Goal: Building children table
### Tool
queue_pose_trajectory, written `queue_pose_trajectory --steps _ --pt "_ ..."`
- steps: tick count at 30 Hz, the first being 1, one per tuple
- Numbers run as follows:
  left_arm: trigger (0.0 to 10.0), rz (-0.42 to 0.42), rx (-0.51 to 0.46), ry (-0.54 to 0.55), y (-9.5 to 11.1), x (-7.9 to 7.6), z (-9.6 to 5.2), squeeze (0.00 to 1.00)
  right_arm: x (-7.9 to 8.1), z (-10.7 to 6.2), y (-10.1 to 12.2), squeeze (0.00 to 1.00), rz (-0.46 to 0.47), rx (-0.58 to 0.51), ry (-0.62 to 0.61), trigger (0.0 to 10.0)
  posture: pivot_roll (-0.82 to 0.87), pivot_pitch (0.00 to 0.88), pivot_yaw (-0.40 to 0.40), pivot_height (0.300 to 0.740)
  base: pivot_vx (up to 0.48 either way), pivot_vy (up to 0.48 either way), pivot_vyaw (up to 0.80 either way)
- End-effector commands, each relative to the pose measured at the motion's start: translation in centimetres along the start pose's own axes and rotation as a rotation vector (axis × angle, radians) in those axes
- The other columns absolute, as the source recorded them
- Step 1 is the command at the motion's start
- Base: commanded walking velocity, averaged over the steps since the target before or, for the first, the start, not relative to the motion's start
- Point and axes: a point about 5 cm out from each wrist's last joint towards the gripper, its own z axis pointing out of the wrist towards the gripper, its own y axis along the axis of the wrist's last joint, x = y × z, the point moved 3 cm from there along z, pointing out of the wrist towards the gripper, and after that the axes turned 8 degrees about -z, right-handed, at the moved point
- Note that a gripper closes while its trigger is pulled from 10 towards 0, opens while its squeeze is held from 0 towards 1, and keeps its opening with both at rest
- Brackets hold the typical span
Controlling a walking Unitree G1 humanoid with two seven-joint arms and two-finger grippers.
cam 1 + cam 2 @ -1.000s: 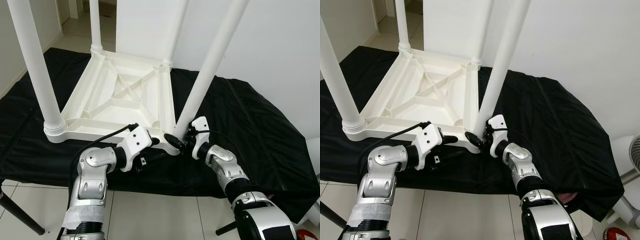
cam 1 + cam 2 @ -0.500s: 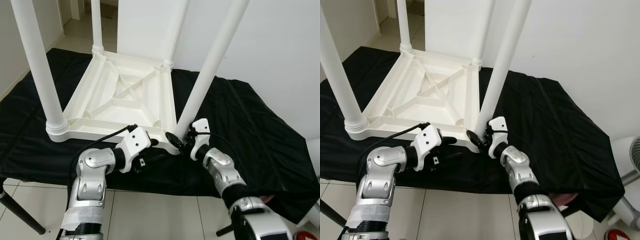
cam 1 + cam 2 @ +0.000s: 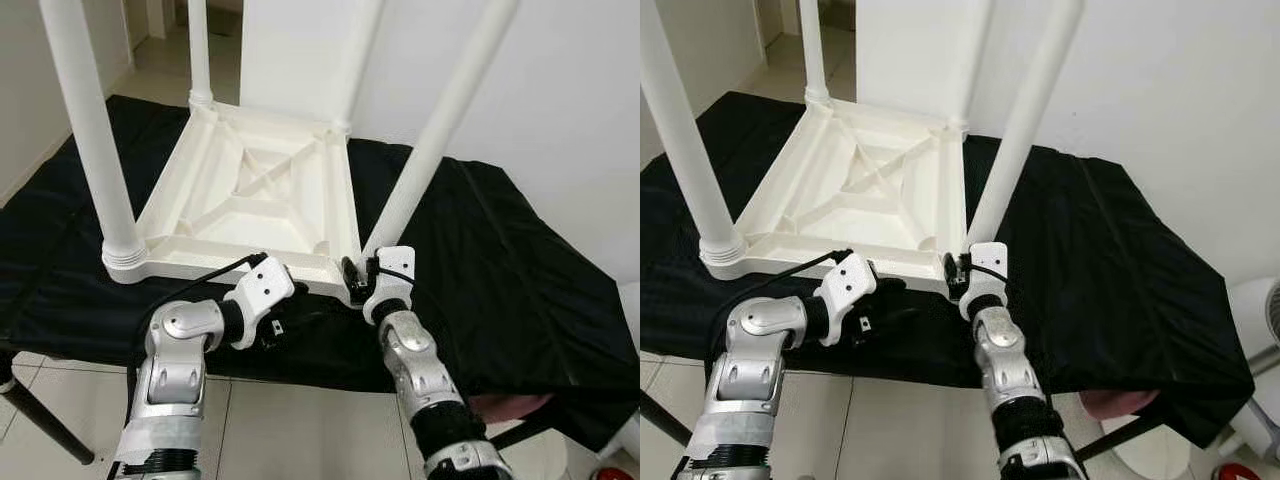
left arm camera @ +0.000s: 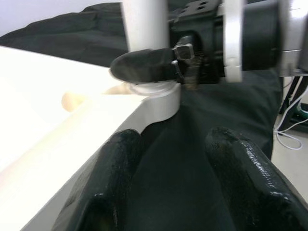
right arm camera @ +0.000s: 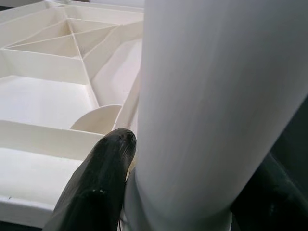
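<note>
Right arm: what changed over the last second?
The right arm's elbow swung in toward the robot's middle, so the forearm now rises nearly straight up to the near-right table leg. The right pincer stays clamped around that leg's base, a finger on each side. The left pincer stays open by the upturned white tabletop, at its near edge on the black cloth.

silver arms, white wrists, black claw fingers (image 4: 115,192).
</note>
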Motion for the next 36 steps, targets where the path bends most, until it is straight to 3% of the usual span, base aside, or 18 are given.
queue_pose_trajectory --steps 1,11,12,13,14,23,24,25,26,27,29,31,33,36 --pt "10.0 -0.009 -0.038 0.318 0.2 2.3 0.0 0.0 -1.2 -0.5 -1.0 0.0 -0.018 0.047 -0.053 10.0 0.09 0.0 -0.176 0.74 0.0 0.0 0.0" --pt "10.0 -0.001 -0.031 0.321 0.2 2.5 -0.2 0.0 -1.4 -2.2 -0.9 0.0 -0.037 0.089 -0.069 10.0 0.09 0.0 -0.178 0.74 0.0 0.0 0.0" --pt "10.0 0.0 -0.031 0.322 0.2 2.5 -0.2 0.0 -1.5 -2.3 -0.9 0.12 -0.039 0.093 -0.074 10.0 0.09 0.0 -0.178 0.74 0.0 0.0 0.0" --pt "10.0 0.0 -0.031 0.322 0.2 2.5 -0.2 0.0 -1.5 -2.3 -0.9 0.12 -0.039 0.093 -0.074 10.0 0.09 0.0 -0.178 0.74 0.0 0.0 0.0" --pt "10.0 -0.001 -0.031 0.324 0.2 2.5 -0.2 0.0 -1.5 -2.3 -0.6 1.0 -0.024 0.081 -0.062 10.0 0.09 0.0 -0.182 0.74 0.0 0.0 0.0" --pt "10.0 -0.001 -0.031 0.323 0.2 2.6 -0.1 0.0 -1.7 -1.9 0.3 1.0 -0.019 0.026 -0.004 10.0 0.08 0.0 -0.177 0.74 0.0 0.0 0.0" --pt "10.0 0.0 -0.032 0.32 0.2 2.5 -0.1 0.0 -1.9 -1.4 0.7 0.99 -0.013 0.001 0.078 10.0 0.08 0.0 -0.174 0.74 0.0 0.0 0.0" --pt "10.0 0.001 -0.033 0.315 0.3 2.4 0.0 0.0 -2.1 -0.9 1.1 0.0 -0.044 -0.035 0.215 10.0 0.08 0.0 -0.168 0.74 0.0 0.0 0.0" --pt "10.0 0.001 -0.033 0.315 0.3 2.4 0.0 0.0 -2.1 -0.9 1.1 0.0 -0.044 -0.035 0.215 10.0 0.08 0.0 -0.168 0.74 0.0 0.0 0.0" --pt "10.0 0.001 -0.034 0.31 0.3 2.4 0.1 0.0 -2.2 -0.5 1.2 0.0 -0.069 -0.051 0.325 10.0 0.08 0.0 -0.164 0.74 0.0 0.0 0.0" --pt "10.0 0.001 -0.034 0.31 0.3 2.4 0.1 0.0 -2.2 -0.5 1.2 0.0 -0.069 -0.051 0.325 10.0 0.08 0.0 -0.164 0.74 0.0 0.0 0.0" --pt "10.0 0.002 -0.035 0.304 0.4 2.3 0.3 0.0 -2.3 0.2 1.2 0.0 -0.115 -0.076 0.458 10.0 0.07 0.0 -0.155 0.74 0.0 0.0 0.0" --pt "10.0 0.002 -0.035 0.304 0.4 2.3 0.3 0.0 -2.3 0.2 1.2 0.0 -0.115 -0.076 0.458 10.0 0.07 0.0 -0.155 0.74 0.0 0.0 0.0" --pt "10.0 0.006 -0.037 0.301 0.6 2.5 0.4 0.0 -1.8 1.0 1.1 0.0 -0.127 -0.066 0.555 10.0 0.08 0.0 -0.149 0.74 0.0 0.0 0.0"
